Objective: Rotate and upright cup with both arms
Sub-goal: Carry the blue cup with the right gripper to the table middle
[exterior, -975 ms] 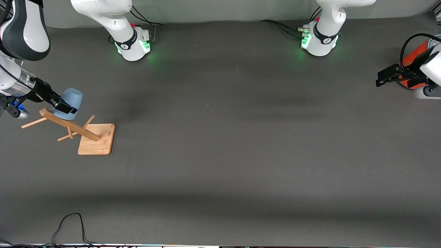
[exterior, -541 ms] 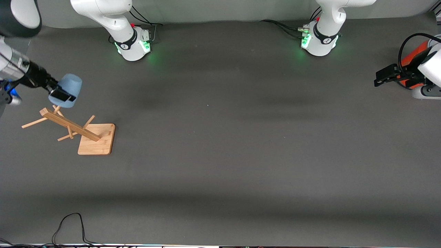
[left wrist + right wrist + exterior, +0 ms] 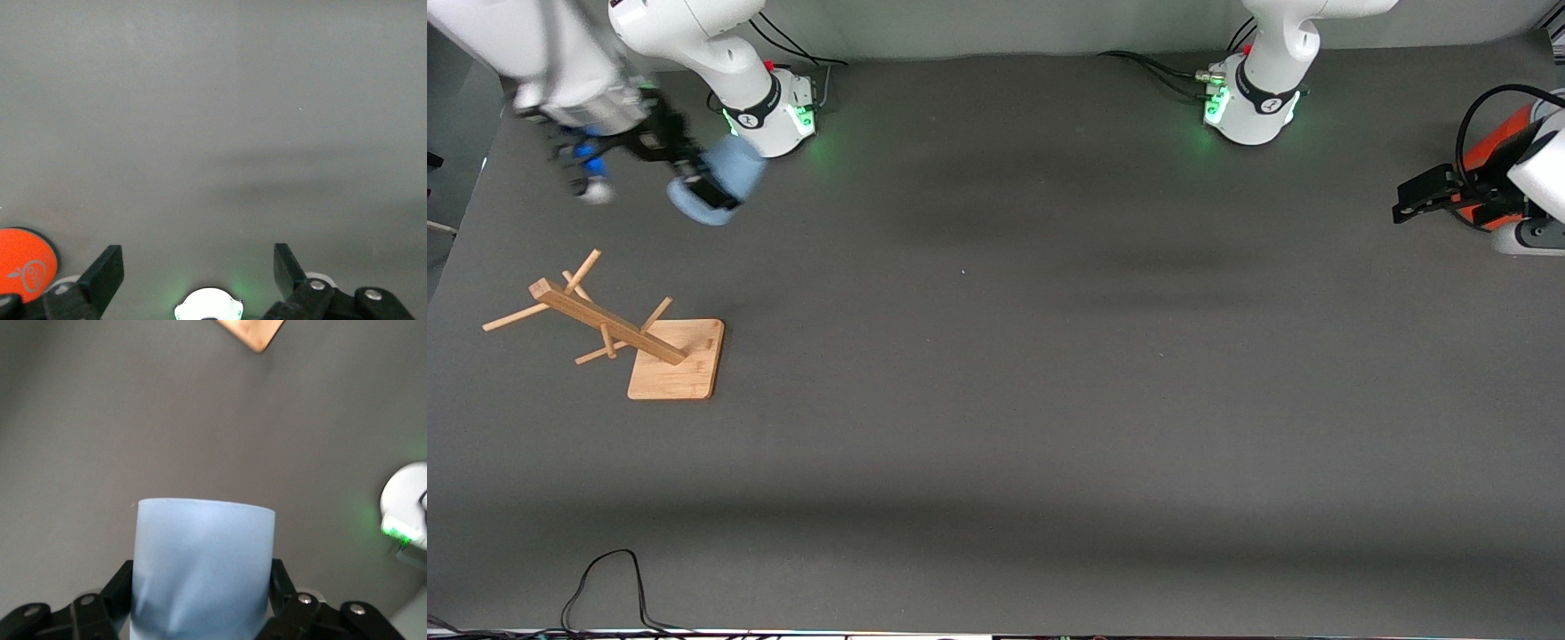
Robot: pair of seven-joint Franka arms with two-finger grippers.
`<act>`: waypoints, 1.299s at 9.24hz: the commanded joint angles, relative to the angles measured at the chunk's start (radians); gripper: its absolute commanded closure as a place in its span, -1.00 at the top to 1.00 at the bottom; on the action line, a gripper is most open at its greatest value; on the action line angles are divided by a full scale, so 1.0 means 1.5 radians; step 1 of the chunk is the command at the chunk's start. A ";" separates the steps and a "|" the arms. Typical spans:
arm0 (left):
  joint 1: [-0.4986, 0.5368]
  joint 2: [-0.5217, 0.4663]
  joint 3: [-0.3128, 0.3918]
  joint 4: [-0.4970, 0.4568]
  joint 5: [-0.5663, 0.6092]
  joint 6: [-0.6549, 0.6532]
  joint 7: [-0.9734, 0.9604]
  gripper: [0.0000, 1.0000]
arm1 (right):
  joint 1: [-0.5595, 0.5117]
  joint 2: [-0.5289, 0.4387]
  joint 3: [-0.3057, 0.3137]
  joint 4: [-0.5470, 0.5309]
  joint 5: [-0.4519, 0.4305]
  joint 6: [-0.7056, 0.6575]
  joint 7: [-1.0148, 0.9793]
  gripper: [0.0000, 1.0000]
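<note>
The pale blue cup (image 3: 725,178) is held in the air by my right gripper (image 3: 703,187), which is shut on its sides. It hangs tilted over the table beside the right arm's base. In the right wrist view the cup (image 3: 203,567) fills the space between the black fingers (image 3: 117,587). My left gripper (image 3: 1418,197) is open and empty at the left arm's end of the table, next to the orange can (image 3: 1489,156). In the left wrist view its fingers (image 3: 107,270) stand wide apart over bare table.
A wooden mug rack (image 3: 618,333) on a square wooden base (image 3: 676,364) stands toward the right arm's end of the table. The orange can's top shows in the left wrist view (image 3: 23,263). A black cable (image 3: 605,587) lies at the near edge.
My right gripper has lifted the cup off the rack's peg and carried it up and toward the right arm's base. The left arm has stayed still.
</note>
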 commanded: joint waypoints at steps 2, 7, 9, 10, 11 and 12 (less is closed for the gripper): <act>0.003 -0.011 0.004 0.005 -0.012 -0.024 0.009 1.00 | 0.170 0.278 -0.008 0.233 0.001 0.024 0.289 0.21; 0.005 -0.017 0.004 0.008 -0.013 -0.027 0.011 1.00 | 0.299 0.645 -0.009 0.507 -0.020 0.084 0.592 0.20; 0.004 -0.016 0.004 0.007 -0.013 -0.027 0.010 1.00 | 0.323 0.724 -0.009 0.543 -0.060 0.096 0.660 0.20; 0.004 -0.016 0.004 0.007 -0.013 -0.027 0.010 1.00 | 0.332 0.756 -0.009 0.550 -0.061 0.126 0.704 0.20; 0.004 -0.016 0.004 0.007 -0.016 -0.026 0.010 1.00 | 0.334 0.784 -0.010 0.553 -0.061 0.160 0.738 0.20; 0.004 -0.016 0.004 0.006 -0.016 -0.025 0.010 1.00 | 0.337 0.805 -0.010 0.562 -0.061 0.170 0.752 0.19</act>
